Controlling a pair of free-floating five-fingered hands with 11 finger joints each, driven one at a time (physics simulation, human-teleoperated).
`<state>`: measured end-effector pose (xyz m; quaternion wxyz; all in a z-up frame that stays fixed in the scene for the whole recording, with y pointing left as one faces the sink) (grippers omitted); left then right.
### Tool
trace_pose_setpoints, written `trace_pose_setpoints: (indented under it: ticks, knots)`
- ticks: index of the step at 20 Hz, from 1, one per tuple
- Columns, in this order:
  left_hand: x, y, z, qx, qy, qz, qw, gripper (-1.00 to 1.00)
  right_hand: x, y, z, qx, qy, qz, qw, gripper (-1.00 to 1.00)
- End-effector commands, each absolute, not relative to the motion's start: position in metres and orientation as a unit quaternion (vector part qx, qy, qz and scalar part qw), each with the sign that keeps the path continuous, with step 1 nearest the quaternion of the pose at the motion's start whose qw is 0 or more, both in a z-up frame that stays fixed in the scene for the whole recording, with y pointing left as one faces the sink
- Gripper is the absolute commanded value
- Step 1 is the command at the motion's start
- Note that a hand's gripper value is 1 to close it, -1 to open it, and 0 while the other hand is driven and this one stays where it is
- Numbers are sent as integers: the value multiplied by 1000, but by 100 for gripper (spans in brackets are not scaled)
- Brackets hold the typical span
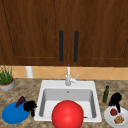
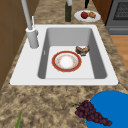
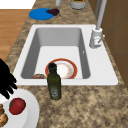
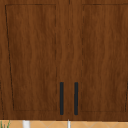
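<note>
Right hand [image 1: 115, 100]: fingers drooping, relaxed, holding nothing | tomato [image 1: 113, 112]: on white plate [image 1: 108, 117], at the hand's 6 o'clock, just below the fingertips | left hand [image 1: 30, 106]: hangs beside grapes [image 1: 20, 101], blue plate [image 1: 12, 115]; grip unclear

light: even, bright, no clear source | shadows: faint (barely any) | glare: none | focus: soft throughout

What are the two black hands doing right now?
Left hand: over the blue plate, by the grapes; fingers unclear.
Right hand: fingers hang relaxed above the tomato, holding nothing.
</note>
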<state>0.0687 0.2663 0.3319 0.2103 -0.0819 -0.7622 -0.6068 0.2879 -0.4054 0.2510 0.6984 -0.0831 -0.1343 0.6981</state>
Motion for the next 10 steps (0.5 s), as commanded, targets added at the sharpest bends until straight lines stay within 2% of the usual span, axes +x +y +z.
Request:
trace_pose_setpoints:
  ticks: [1,10]
  knots:
    - [69,266,332,-82,-762,-607,210,0,288,-405,254,-110,-132,653,737,-100]
    - [69,266,332,-82,-762,-607,210,0,288,-403,254,-140,-131,646,738,-100]
